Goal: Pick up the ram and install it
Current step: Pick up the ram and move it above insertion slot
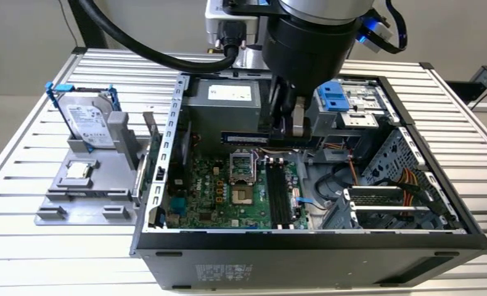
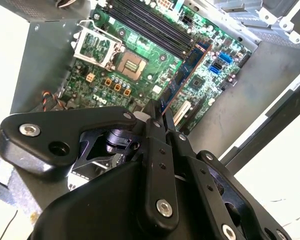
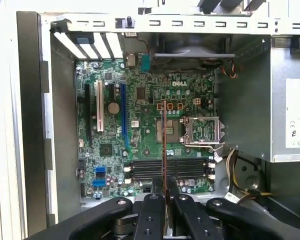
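Note:
My gripper [image 1: 296,137] is shut on the ram [image 1: 245,139], a long thin board with dark chips, held level above the motherboard [image 1: 219,191] inside the open computer case [image 1: 309,237]. In the second wrist view the ram [image 2: 187,72] sticks out from between the fingers [image 2: 155,117], slanted over the board. In the first wrist view the ram [image 3: 163,145] appears edge-on as a thin line rising from the gripper [image 3: 164,189], crossing above the dark memory slots [image 3: 190,168]. Those slots [image 1: 278,197] lie below and nearer the case front than the gripper.
A silver hard drive in a blue frame [image 1: 87,120] and a small square processor chip [image 1: 79,171] rest in a grey fixture [image 1: 71,203] at the exterior view's left. The open processor socket [image 1: 241,165], power supply [image 1: 227,98] and cables [image 1: 400,182] surround the slots.

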You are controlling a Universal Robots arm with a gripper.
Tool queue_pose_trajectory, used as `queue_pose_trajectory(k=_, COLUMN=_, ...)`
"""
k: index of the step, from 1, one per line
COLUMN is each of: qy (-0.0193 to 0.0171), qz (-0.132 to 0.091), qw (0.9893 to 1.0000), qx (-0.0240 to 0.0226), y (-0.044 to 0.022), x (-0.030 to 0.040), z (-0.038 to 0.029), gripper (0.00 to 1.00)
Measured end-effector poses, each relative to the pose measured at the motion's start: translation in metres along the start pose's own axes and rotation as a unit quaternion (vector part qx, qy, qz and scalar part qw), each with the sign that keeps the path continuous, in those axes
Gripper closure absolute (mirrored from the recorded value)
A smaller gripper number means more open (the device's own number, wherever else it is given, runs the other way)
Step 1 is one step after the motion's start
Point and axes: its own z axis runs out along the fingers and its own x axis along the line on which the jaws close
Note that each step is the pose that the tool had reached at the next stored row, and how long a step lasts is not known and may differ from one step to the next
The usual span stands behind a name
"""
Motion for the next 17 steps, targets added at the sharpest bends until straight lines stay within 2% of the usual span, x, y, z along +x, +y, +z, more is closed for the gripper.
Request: queue_pose_trajectory(k=17, qy=-0.0001, qz=0.000, qw=1.0000, qx=0.0015, y=-0.0046, x=-0.0002, z=-0.0001, gripper=1.00)
